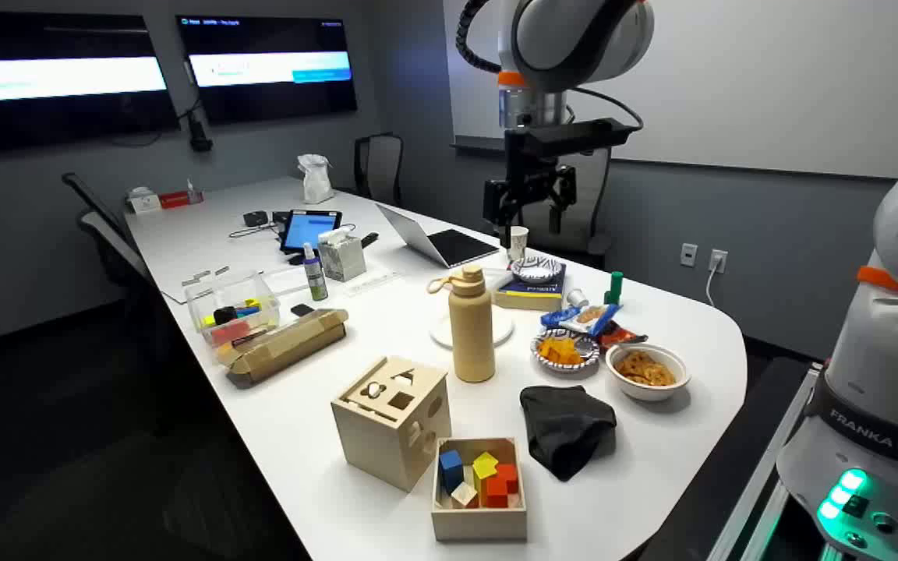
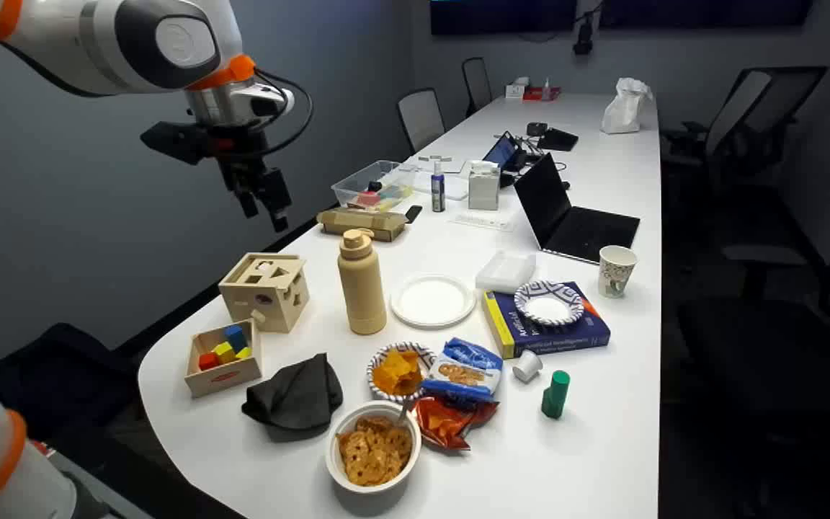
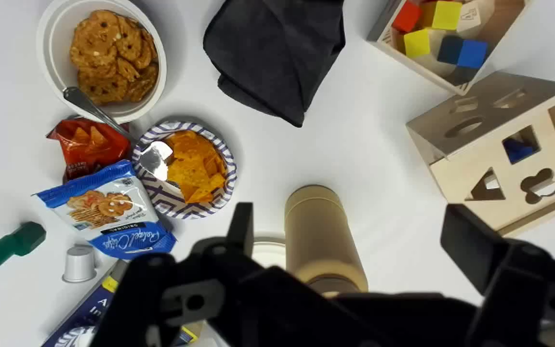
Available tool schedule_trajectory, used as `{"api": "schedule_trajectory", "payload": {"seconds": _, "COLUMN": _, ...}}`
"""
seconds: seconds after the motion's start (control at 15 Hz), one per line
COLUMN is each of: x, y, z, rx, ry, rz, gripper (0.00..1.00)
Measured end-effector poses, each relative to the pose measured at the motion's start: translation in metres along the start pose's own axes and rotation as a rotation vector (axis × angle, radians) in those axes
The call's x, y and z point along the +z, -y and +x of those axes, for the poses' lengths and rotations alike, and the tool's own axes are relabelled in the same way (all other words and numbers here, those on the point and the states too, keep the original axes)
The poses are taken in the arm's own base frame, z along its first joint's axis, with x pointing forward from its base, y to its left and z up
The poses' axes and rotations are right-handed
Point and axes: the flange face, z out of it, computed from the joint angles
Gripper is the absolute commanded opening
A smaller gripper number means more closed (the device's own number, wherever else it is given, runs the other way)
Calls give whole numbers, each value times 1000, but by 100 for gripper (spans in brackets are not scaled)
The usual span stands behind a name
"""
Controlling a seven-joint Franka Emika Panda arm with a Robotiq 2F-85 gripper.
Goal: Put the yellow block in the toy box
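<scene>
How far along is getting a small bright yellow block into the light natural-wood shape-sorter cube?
Done: no placement visible; the bright yellow blocks sit in the low open wooden tray.
In hand: nothing; the black two-finger gripper is open and empty, clear of the tray.
Left: seemingly everything: grasp one, carry it to the shape-sorter cube, drop it in.

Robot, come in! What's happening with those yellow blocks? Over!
Gripper open, nothing held. Two yellow blocks in the low tray, toy box beside it. Red block and blue block nearby might crowd the grasp.
</scene>
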Motion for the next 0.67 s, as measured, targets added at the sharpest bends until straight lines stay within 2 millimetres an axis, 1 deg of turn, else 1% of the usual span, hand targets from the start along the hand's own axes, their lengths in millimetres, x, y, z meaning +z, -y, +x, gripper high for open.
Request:
{"api": "schedule_trajectory", "payload": {"seconds": 0.2, "x": 1, "y": 0, "z": 0, "rx": -2, "ry": 2, "rz": 0, "gripper": 100}}
{"api": "schedule_trajectory", "payload": {"seconds": 0.33, "x": 9, "y": 3, "z": 0, "rx": -17, "ry": 21, "rz": -5, "gripper": 100}}
{"api": "schedule_trajectory", "payload": {"seconds": 0.4, "x": 16, "y": 8, "z": -2, "rx": -33, "ry": 34, "rz": -11, "gripper": 100}}
{"api": "schedule_trajectory", "payload": {"seconds": 0.53, "x": 33, "y": 27, "z": -8, "rx": -75, "ry": 64, "rz": -28, "gripper": 100}}
{"api": "schedule_trajectory", "payload": {"seconds": 0.67, "x": 53, "y": 54, "z": -19, "rx": -117, "ry": 84, "rz": -43, "gripper": 100}}
